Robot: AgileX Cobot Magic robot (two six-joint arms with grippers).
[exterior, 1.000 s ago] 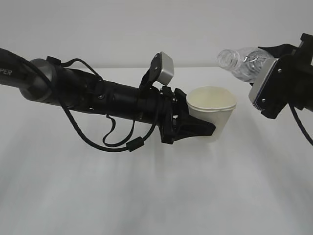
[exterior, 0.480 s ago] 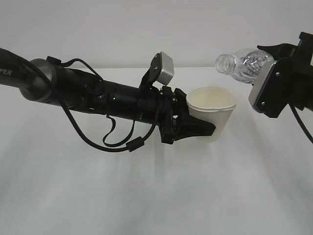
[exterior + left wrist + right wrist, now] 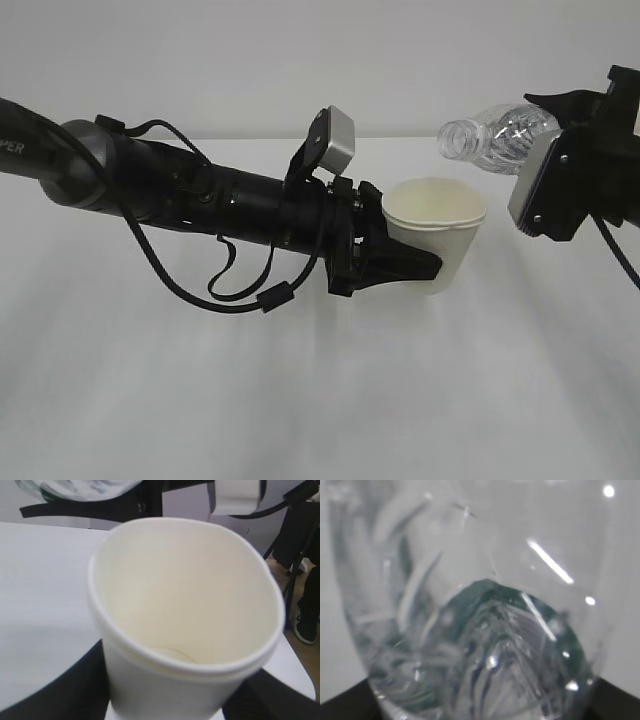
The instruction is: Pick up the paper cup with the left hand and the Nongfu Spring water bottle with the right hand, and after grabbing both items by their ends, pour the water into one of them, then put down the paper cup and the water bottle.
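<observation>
Above the white worktop [image 3: 300, 400], left hand [image 3: 395, 262] holds cup [image 3: 436, 228] upright, fingers [image 3: 400, 265] clamped on its lower wall; cup's inside looks cream and dry. Right hand [image 3: 560, 190] grips bottle [image 3: 495, 132] by its base end, tilted near-level, open mouth leftward, above and just right of cup's rim, not touching.

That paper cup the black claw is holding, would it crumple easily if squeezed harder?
Probably. The paper cup has thin walls, and its rim already looks pushed oval in the left hand, so it likely gives under pressure. It looks empty inside, so it is probably very light and apt to tip once set down.
</observation>
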